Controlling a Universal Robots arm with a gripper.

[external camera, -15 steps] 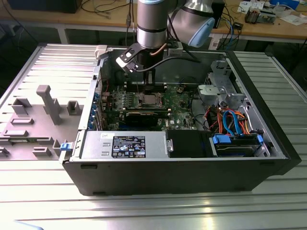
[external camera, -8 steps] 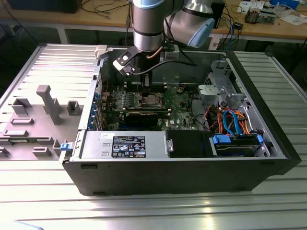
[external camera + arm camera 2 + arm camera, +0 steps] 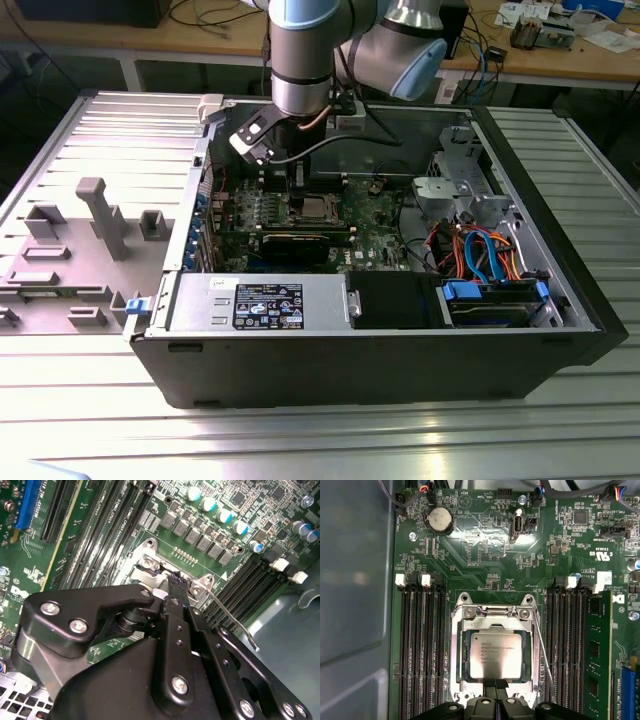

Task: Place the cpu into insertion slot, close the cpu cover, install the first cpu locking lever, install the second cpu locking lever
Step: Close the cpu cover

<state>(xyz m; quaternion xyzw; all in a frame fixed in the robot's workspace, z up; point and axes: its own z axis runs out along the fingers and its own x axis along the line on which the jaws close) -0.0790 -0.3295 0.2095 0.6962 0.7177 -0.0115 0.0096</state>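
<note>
With the cpu (image 3: 496, 655) seated in the insertion slot (image 3: 454, 690), the cpu cover (image 3: 495, 624) lies down around it. Gripper (image 3: 495, 684) fingers pressed together, holding nothing, tip at the slot's edge. Thin locking lever (image 3: 542, 652) slants just beside the slot.

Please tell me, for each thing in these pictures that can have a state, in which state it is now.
cpu: seated flat in the insertion slot.
cpu cover: down over the cpu.
locking lever: unlatched, standing free beside the slot.
gripper: shut, tips at the cover's edge.
computer case: open, lying on its side.
</note>
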